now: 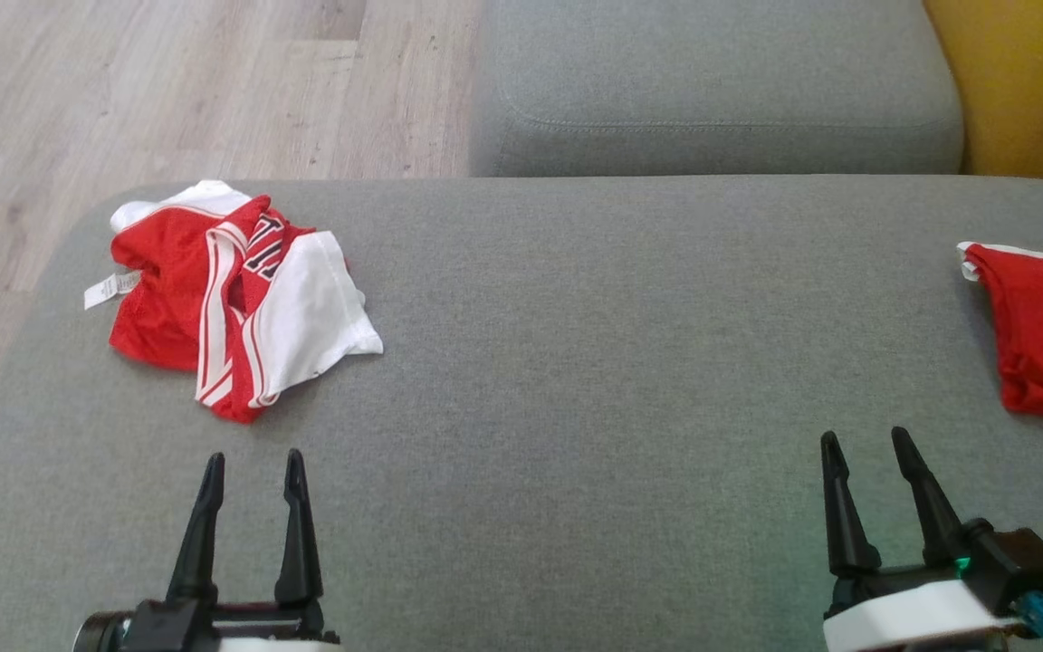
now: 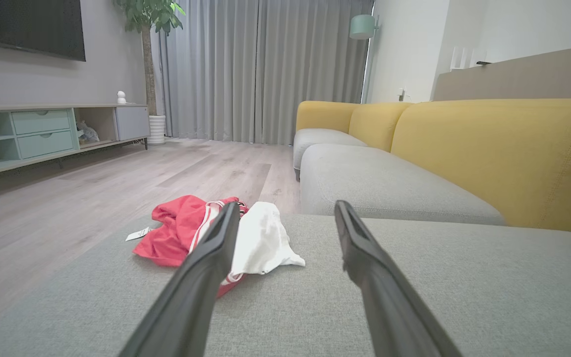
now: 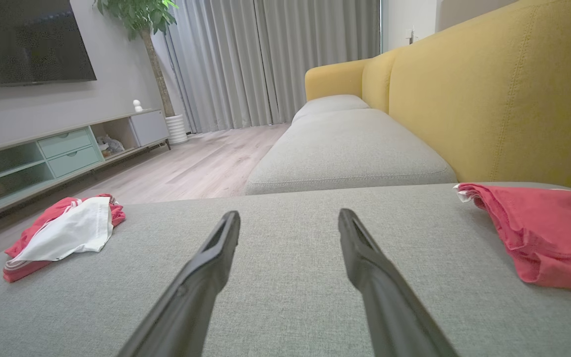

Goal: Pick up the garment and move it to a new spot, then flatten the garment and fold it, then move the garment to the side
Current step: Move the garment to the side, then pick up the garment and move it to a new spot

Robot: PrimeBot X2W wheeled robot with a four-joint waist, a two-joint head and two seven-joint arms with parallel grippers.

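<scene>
**Sofa, opening stage:** A crumpled red-and-white garment [image 1: 241, 294] is seen heaped at the far left corner of a grey sofa cushion [image 1: 621, 362]. It sits close to the edge where the wooden floor [image 1: 168, 91] begins, and a white care label [image 1: 110, 290] trails from its left side.

The left fingers [image 1: 297, 543] are held apart and empty at the near edge of the cushion, pointed towards the far side. The garment lies almost straight beyond their tips, a shade to the left, and a strip of bare cushion is left between. The right fingers [image 1: 840, 516] are likewise spread and empty at the near right, well apart from the heap.

The heap's long axis is judged to run slantwise, from its red bulk at the far left to a white panel at the near right. A red-and-white striped edge is thrust out towards the left fingers as the nearest point of the cloth.

A second red piece [image 1: 1042, 330] is shown at the far right edge of the cushion, partly cut off by the frame and lying flatter. It is taken to be a separate item and not the one in hand, though that cannot be settled from the views.

Nothing has been lifted, so the task is judged to stand at its first step. The left arm is plainly the nearer, and a forward reach along its present line would be called for. The striped edge or the white panel is likely to be met first. A pinch on loose layers may gather only part of the cloth.
</scene>
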